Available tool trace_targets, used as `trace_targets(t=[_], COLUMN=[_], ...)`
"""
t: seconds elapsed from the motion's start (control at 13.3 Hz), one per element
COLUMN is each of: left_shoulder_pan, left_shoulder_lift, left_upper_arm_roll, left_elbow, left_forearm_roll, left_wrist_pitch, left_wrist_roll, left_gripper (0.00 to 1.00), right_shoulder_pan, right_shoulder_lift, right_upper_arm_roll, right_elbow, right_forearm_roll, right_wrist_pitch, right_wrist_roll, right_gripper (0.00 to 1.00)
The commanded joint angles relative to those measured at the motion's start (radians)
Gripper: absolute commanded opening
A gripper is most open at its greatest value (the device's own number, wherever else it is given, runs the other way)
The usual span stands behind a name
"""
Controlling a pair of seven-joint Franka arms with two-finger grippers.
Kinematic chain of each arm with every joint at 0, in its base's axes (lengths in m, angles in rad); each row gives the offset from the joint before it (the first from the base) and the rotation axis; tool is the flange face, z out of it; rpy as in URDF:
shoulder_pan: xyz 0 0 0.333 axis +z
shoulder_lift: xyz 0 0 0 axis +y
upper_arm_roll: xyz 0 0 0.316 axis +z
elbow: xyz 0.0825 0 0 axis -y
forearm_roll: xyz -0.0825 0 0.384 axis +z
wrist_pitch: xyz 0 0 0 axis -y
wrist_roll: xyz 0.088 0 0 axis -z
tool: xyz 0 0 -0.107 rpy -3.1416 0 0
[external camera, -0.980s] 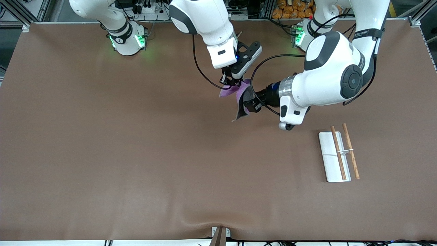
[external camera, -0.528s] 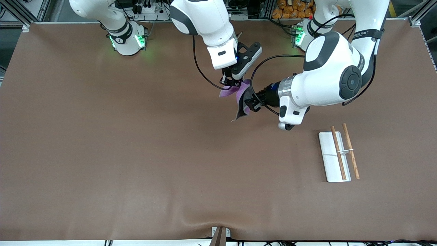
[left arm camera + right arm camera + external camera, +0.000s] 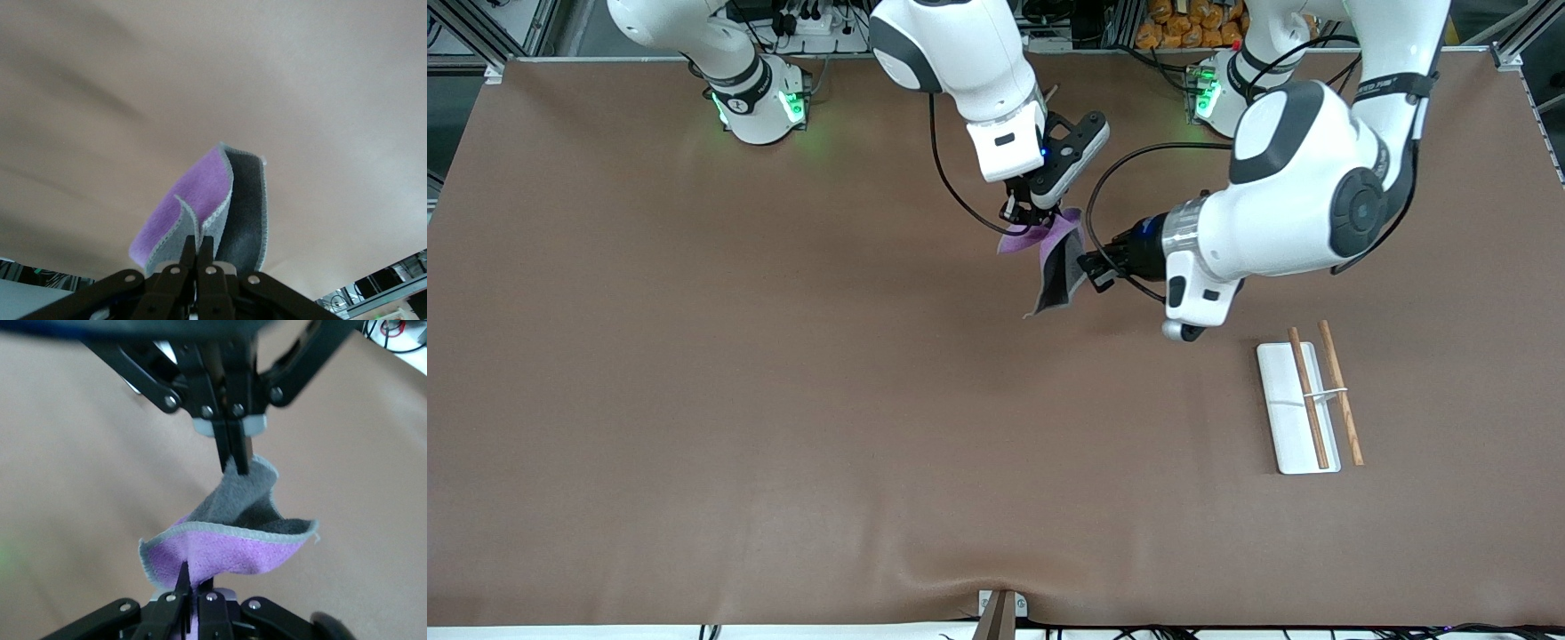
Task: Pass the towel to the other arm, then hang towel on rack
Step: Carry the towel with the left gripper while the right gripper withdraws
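The towel (image 3: 1060,258) hangs in the air between both grippers, over the table's middle near the bases; its purple face and dark grey face both show. My right gripper (image 3: 1021,213) is shut on its purple upper corner. My left gripper (image 3: 1089,267) is shut on its grey-edged side. In the left wrist view the left gripper (image 3: 199,243) pinches the towel (image 3: 200,193). In the right wrist view the right gripper (image 3: 195,580) pinches the purple part of the towel (image 3: 233,550), and the left gripper (image 3: 235,463) pinches its grey part. The rack (image 3: 1285,418) lies on the table toward the left arm's end.
The rack's two wooden rods (image 3: 1341,391) lie side by side, joined by a thin white crossbar, one over the white base and one beside it. Brown cloth covers the table (image 3: 783,400). A small clamp (image 3: 1000,613) sits at the table edge nearest the front camera.
My left gripper has just closed on the towel's edge. The towel's dark part swung slightly. The right arm has hardly moved.
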Motion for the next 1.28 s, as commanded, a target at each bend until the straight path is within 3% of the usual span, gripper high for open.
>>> trace_targets(t=[0.0,0.3,0.45,0.9,1.21], left_shoulder_pan=[0.064,0.173,0.209,0.248,0.315], left_shoulder_lift=[-0.062,-0.081,-0.079,-0.067,-0.066], left_upper_arm_roll=[0.008,0.013,0.013,0.016,0.016], left_elbow=[-0.003,0.008,0.018,0.02,0.018], left_forearm_roll=[-0.002,0.001,0.079,0.363,0.469], left_wrist_pitch=[-0.047,-0.136,-0.181,-0.218,-0.218], left_wrist_roll=[0.048,0.18,0.285,0.574,0.787], left_gripper=[0.0,0.0,0.0,0.0,0.0], right_shoulder_pan=[0.006,-0.028,-0.092,-0.422,-0.658], right_shoulder_lift=[-0.005,-0.014,-0.021,-0.071,-0.114], right_upper_arm_roll=[-0.01,-0.015,-0.015,-0.018,-0.032], right_elbow=[0.002,-0.002,-0.004,-0.01,-0.013], right_forearm_roll=[-0.007,-0.004,-0.004,-0.013,-0.013], right_wrist_pitch=[-0.018,-0.051,-0.125,-0.39,-0.536], right_wrist_roll=[0.007,0.007,0.007,-0.003,-0.002], right_gripper=[0.99,1.0,1.0,1.0,1.0])
